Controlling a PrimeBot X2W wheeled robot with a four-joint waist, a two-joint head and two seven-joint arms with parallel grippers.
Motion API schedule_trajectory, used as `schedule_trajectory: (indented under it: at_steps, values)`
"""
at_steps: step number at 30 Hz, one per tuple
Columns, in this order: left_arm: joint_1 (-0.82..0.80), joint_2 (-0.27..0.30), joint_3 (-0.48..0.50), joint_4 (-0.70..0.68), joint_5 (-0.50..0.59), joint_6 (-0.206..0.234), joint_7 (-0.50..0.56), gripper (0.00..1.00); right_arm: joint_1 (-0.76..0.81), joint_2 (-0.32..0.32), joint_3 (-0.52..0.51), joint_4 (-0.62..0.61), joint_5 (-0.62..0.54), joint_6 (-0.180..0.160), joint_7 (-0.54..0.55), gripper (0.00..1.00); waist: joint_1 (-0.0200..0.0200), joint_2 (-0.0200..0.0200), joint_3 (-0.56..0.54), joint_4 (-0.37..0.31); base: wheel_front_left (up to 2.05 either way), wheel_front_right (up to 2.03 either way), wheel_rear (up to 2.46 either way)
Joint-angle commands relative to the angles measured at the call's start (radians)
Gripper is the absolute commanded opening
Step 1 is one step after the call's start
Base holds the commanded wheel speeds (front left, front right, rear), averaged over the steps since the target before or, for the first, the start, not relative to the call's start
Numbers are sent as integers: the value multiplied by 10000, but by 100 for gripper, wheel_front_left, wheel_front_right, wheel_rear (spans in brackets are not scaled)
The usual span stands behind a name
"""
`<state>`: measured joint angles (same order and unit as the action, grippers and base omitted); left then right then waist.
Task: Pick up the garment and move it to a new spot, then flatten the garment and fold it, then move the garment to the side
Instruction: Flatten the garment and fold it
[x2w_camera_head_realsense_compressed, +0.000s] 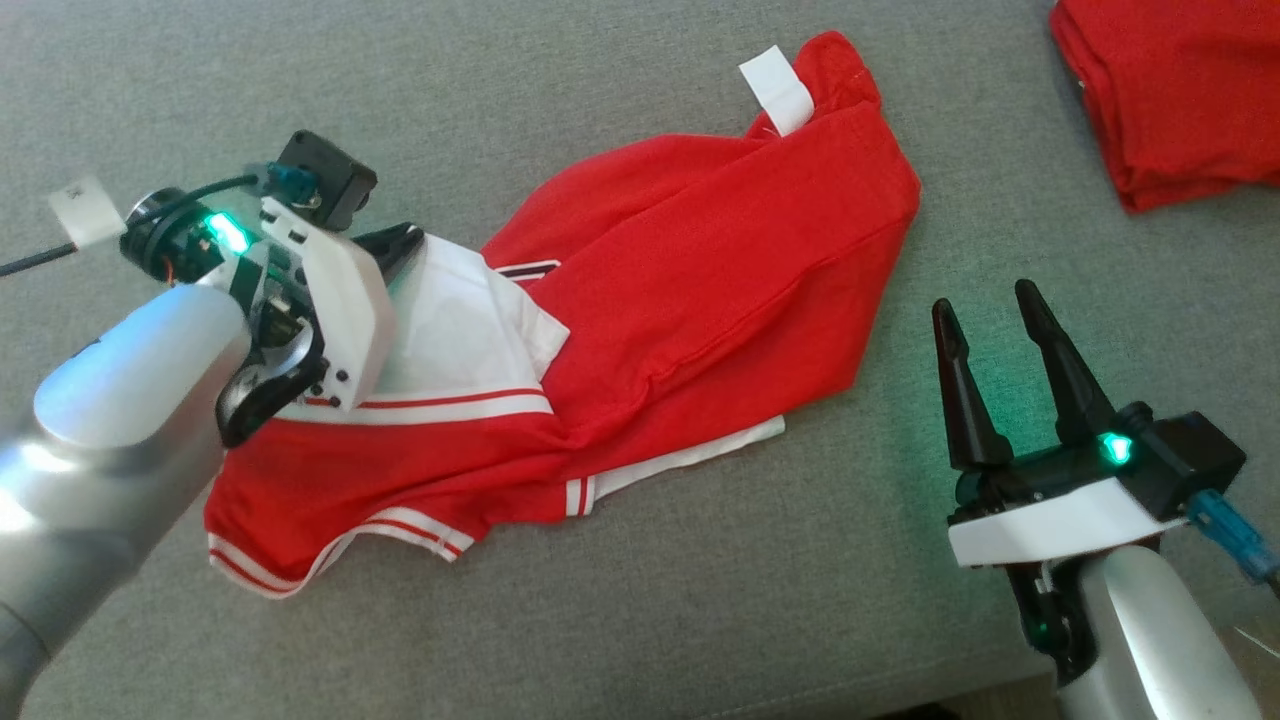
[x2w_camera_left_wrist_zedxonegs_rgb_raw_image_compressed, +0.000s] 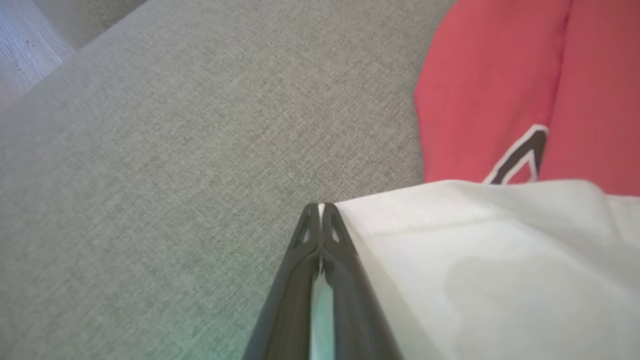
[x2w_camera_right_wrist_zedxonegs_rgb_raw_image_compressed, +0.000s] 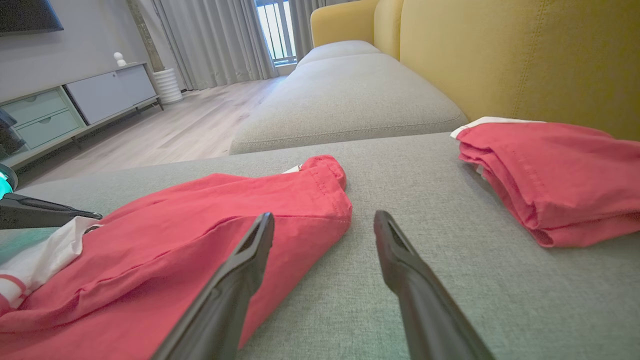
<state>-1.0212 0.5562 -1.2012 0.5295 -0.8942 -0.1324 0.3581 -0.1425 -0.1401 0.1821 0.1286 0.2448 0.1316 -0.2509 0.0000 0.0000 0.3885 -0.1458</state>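
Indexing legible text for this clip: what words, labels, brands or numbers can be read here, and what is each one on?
No text can be read in any view.
White tag on the red garment: looks blank.
White label on the black cable: too small and blurred to read.

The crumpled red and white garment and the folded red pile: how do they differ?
The crumpled red and white garment lies spread; the folded red pile is a neat stack. The garment shows white panels; the pile is nearly all red. The left gripper pinches the garment; nothing touches the pile. Both lie on the grey sofa.
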Motion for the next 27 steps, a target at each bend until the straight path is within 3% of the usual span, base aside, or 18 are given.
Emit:
schedule_trajectory:
  at_steps: [1,10,18,27]
  values:
    - [-287,514,84,-108,-45,18,-93,0,-119,-31,119,-308,-22,-9,-109,100,0,0,-40,11,0,0,0]
    - [-501,1032,118,-220,715,175,-2564,0,125,-88,-6,-89,16,-9,-109,100,0,0,-660,318,0,0,0]
    - [-28,1950,596,-1196,1272,1445,-4370,0,-292,-727,180,1202,1434,-9,-109,100,0,0,-1124,1026,0,0,0]
    - [409,2859,824,-2513,1314,2408,-4540,0,-2006,-2284,1317,2741,3911,-9,449,100,0,0,-1022,1770,0,0,0]
